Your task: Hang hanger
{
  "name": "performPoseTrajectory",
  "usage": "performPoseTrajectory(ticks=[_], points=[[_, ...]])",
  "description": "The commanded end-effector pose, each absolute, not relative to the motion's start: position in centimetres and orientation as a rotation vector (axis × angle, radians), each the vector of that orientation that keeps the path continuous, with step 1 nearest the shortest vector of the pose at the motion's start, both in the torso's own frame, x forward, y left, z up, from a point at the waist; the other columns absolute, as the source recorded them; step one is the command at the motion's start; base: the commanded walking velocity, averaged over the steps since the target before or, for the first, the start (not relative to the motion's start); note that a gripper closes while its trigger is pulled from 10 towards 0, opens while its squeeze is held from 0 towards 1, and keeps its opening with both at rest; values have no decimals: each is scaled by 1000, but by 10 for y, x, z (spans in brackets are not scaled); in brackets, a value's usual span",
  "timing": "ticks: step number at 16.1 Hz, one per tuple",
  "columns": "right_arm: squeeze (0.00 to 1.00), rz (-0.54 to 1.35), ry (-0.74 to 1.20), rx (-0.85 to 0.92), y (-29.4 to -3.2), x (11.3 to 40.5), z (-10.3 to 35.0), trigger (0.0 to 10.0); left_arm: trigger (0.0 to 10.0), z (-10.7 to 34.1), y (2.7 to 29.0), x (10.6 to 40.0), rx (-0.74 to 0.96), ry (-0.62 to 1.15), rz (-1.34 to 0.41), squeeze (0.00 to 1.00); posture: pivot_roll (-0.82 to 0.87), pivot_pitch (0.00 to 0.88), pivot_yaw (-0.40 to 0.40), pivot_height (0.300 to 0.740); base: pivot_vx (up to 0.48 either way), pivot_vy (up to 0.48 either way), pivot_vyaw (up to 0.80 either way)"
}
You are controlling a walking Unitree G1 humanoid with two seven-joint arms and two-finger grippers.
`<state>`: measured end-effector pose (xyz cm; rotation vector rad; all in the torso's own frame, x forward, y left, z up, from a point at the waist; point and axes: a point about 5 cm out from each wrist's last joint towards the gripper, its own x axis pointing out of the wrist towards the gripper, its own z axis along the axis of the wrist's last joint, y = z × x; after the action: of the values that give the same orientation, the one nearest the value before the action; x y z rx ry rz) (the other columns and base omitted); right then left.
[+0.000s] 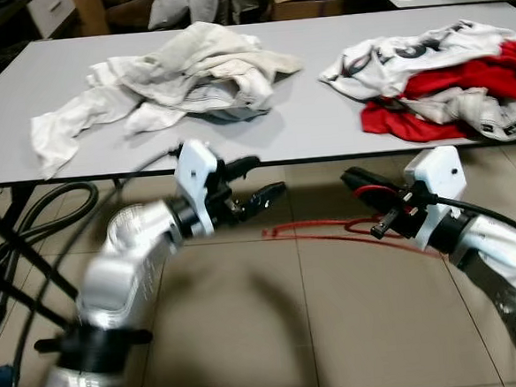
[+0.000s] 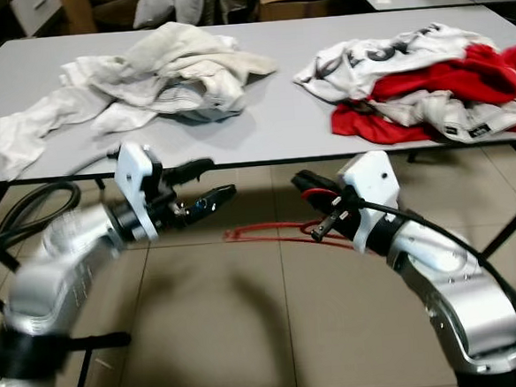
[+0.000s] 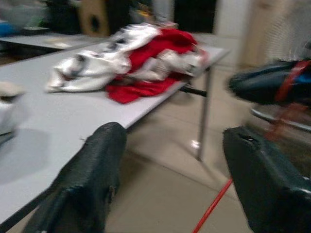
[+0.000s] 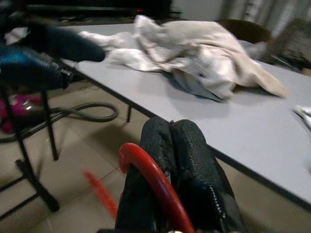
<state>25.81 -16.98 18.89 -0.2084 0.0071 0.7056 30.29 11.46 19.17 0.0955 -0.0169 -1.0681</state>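
Note:
A thin red hanger (image 1: 332, 233) hangs low over the tiled floor, in front of the grey table (image 1: 324, 127). My right gripper (image 1: 370, 205) is shut on its hook end (image 4: 150, 179), below the table's front edge. My left gripper (image 1: 266, 177) is held out at about the same height, to the left of the hanger, open with nothing between its fingers (image 3: 82, 179). In the left wrist view, a length of the red hanger (image 3: 211, 208) runs across the floor beyond the open jaws.
A heap of white and beige clothes (image 1: 188, 74) lies on the table's left half. A red and white heap (image 1: 444, 74) lies on its right half. Black hoses (image 1: 30, 227) and table legs stand at the left. Boxes and another table are behind.

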Motion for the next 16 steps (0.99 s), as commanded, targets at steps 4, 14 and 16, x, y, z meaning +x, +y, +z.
performPoseTrajectory(ticks=[4,14,16], points=[[0,835,-58,-309,-161,264,210,10000,10000,187,95,311,171,132,-1313,1000,-72,39,41,740,0,0,0],[0,915,-84,-383,-155,260,220,10000,10000,168,59,305,73,241,-1463,0,-74,31,79,740,0,0,0],[0,916,-91,-376,-154,260,221,10000,10000,160,56,308,154,239,-1413,0,-72,32,81,740,0,0,0]])
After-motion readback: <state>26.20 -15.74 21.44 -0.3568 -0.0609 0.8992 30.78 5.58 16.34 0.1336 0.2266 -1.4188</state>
